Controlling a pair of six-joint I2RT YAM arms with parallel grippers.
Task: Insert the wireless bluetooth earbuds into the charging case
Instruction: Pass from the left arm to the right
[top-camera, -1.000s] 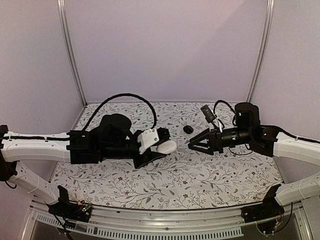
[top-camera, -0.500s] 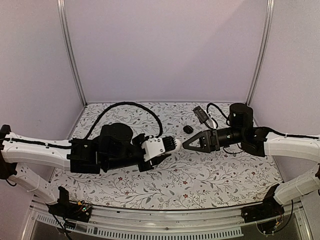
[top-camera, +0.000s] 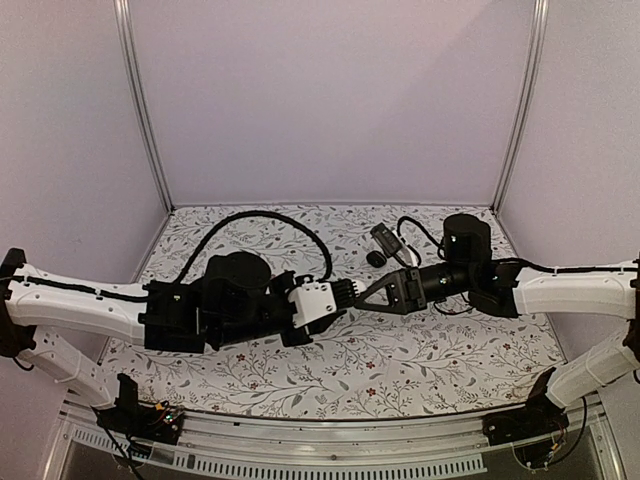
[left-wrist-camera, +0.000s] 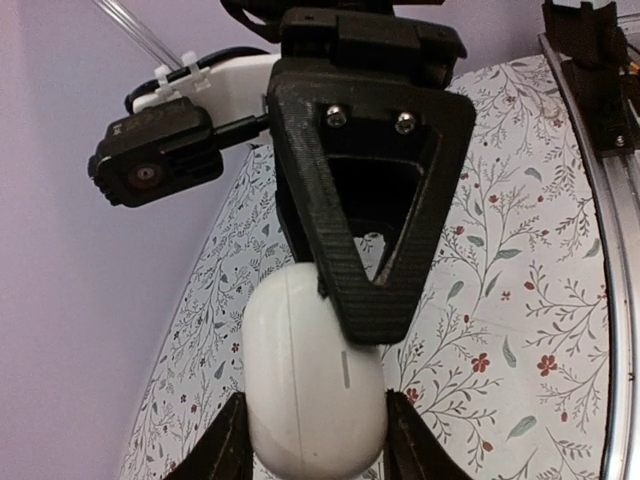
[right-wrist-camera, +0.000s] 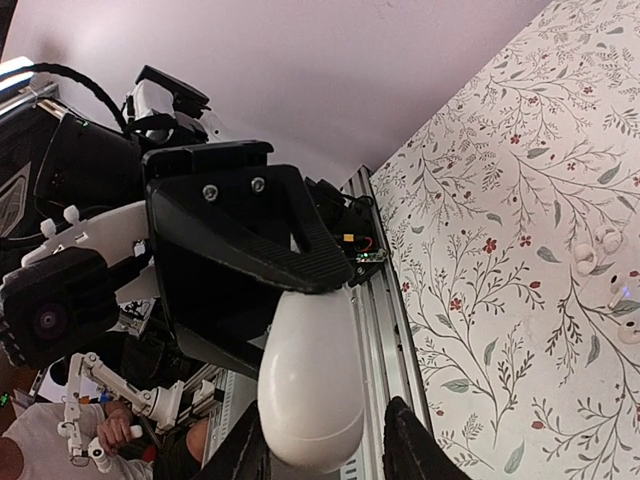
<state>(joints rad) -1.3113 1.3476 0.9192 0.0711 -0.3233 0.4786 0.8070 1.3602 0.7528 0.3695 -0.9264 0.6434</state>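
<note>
Lilac walls (top-camera: 330, 100), floral table (top-camera: 420, 370), aluminium corner posts (top-camera: 144, 110).

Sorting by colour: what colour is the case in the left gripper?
White case; left wrist view shows it best.

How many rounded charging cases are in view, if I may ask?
2. The white rounded case is mid-air between left gripper and right gripper; a small black rounded case lies on the floral tabletop. Others may be hidden.

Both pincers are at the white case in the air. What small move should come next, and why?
Probably close the right pincer fully on the free end of the white case. The left pincer clamps the other end, while the right fingers straddle it with firm contact unclear.
</note>
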